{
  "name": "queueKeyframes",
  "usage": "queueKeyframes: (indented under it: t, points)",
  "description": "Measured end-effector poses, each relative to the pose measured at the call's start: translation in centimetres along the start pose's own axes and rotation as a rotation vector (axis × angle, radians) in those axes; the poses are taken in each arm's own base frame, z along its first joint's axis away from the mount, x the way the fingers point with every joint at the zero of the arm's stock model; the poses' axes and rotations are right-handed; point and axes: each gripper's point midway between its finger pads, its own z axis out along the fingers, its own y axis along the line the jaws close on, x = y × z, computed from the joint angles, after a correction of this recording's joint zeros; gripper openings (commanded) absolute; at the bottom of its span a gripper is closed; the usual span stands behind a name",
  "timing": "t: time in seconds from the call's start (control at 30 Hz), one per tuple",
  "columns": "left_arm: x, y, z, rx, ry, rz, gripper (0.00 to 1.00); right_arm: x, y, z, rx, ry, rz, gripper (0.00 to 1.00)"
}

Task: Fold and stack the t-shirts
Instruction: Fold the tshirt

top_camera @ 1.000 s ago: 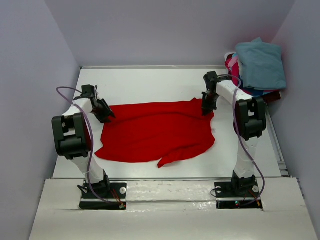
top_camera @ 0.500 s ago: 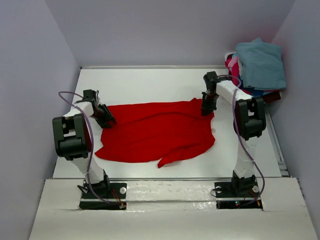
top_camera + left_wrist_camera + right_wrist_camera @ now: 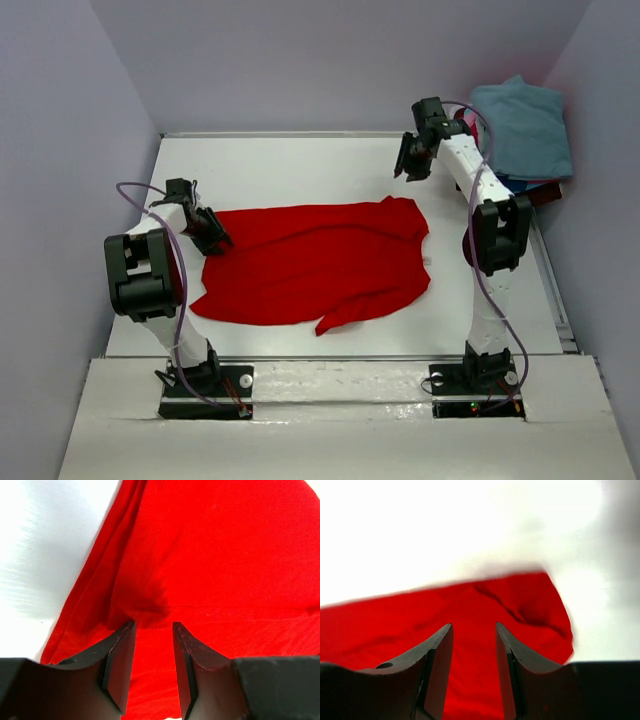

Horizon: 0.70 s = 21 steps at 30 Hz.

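Left pincer (image 3: 152, 625) is released, jaws apart. Its tips are down at the far-left edge of the red t-shirt (image 3: 315, 262), right by a little pucker, and red cloth shows through the gap. Right pincer (image 3: 408, 168) is released too, with nothing between the jaws. It hangs over bare counter (image 3: 300, 170) just past the shirt's far-right corner, and its own view looks down on that corner, kinda blurry.

Biggest to smallest: the white counter, then the red t-shirt spread mostly flat across the middle with a few wrinkles and a flap sticking out toward the near edge. Off the far-right corner there's a pile with a teal-blue t-shirt (image 3: 522, 125) on top and other colours peeking out below. Can't tell what that pile is sitting in.
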Motion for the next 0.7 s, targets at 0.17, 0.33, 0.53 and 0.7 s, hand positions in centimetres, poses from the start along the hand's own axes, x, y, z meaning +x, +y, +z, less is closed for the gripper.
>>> queueKeyframes:
  t: [0.17, 0.33, 0.53, 0.7]
  points:
    - [0.0, -0.1, 0.0, 0.006, 0.002, 0.0, 0.47, -1.5, 0.8, 2.0, -0.011, -0.015, 0.002, 0.44]
    - [0.1, -0.2, 0.0, 0.008, 0.004, 0.0, 0.47, 0.9, 0.3, 5.9, -0.009, 0.089, 0.005, 0.41]
    - [0.1, -0.2, 0.0, 0.008, 0.004, 0.0, 0.47, 2.9, 0.2, 8.2, -0.026, 0.166, 0.012, 0.41]
    - [0.0, -0.1, 0.0, 0.008, 0.003, 0.0, 0.47, 2.9, 0.5, 8.1, -0.041, 0.169, 0.012, 0.4]
